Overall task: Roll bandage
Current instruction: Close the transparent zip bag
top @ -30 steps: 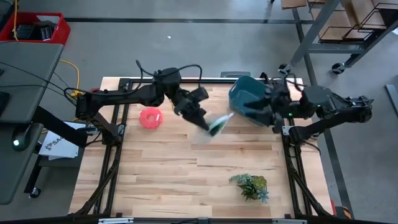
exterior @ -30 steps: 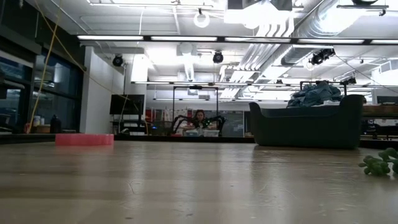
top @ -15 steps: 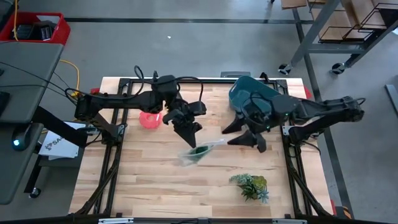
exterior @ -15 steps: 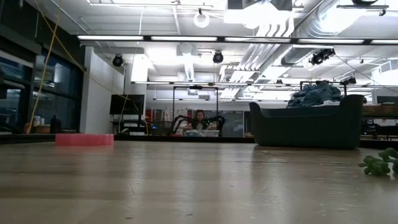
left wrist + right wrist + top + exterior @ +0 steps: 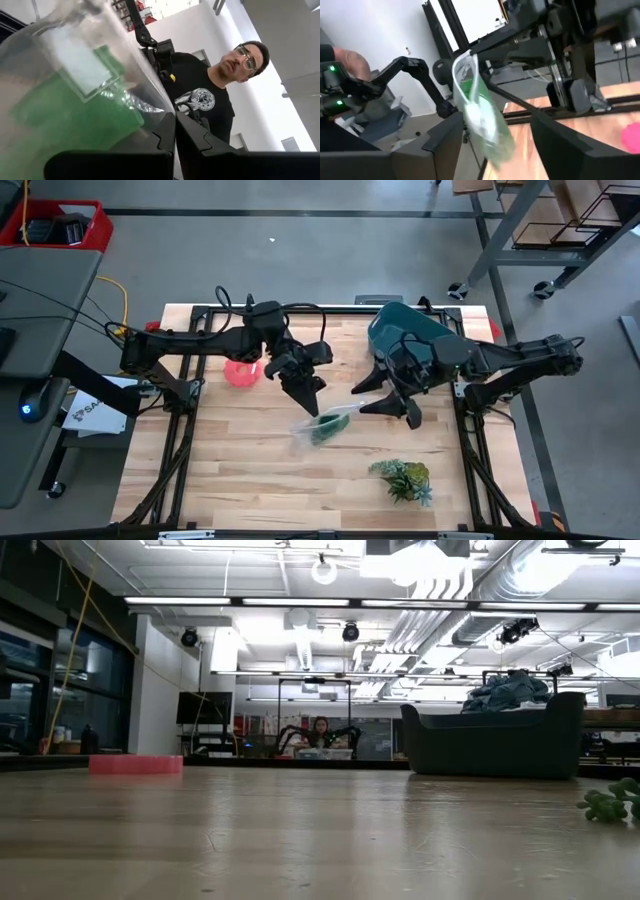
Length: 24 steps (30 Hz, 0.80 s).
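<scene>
Since half a second earlier, the right gripper (image 5: 385, 393) had closed in on the clear plastic bag (image 5: 322, 427) above the middle of the pale wooden table (image 5: 250, 470). Its fingers stood wide apart, with the bag between them untouched. Closed on the bag's top was the left gripper (image 5: 314, 406). Inside showed the green fabric bandage (image 5: 80, 115).

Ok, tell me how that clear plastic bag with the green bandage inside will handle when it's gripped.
The clear plastic bag hangs pinched at one end by the left gripper and sags, so probably floppy. Its film looks glossy in the left wrist view, so likely slippery. The bandage bunches low inside and may shift.
</scene>
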Motion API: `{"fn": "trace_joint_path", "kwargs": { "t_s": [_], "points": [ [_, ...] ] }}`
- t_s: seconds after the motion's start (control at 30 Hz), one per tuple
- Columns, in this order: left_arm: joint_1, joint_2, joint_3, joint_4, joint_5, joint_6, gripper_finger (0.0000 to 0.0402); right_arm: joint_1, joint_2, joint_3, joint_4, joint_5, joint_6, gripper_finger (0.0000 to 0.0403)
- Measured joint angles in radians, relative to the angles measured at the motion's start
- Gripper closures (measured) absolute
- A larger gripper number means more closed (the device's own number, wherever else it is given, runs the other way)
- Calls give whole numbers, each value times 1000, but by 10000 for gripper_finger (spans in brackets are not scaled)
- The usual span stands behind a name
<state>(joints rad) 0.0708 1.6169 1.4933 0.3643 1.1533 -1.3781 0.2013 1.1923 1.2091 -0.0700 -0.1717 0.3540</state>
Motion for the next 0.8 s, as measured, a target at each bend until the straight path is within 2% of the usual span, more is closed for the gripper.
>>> {"fn": "trace_joint_path", "kwargs": {
  "t_s": [0.1, 0.27, 0.37, 0.6, 0.8],
  "points": [
    [6, 0, 0, -1, -13, 0, 401, 9, 0, 0, 0, 17, -42, 218],
    [26, 0, 0, -1, -45, 10, 401, 25, 4, 0, 1, 79, -73, 335],
    [37, 0, 0, -1, -56, 10, 401, 24, 7, 0, 1, 84, -83, 387],
    [55, 0, 0, -11, -113, -8, 393, 34, 5, 0, -1, 66, -38, 401],
    [61, 1, 1, -92, -71, 3, 344, 37, -22, 0, -118, 64, 10, 402]
  ]
}}
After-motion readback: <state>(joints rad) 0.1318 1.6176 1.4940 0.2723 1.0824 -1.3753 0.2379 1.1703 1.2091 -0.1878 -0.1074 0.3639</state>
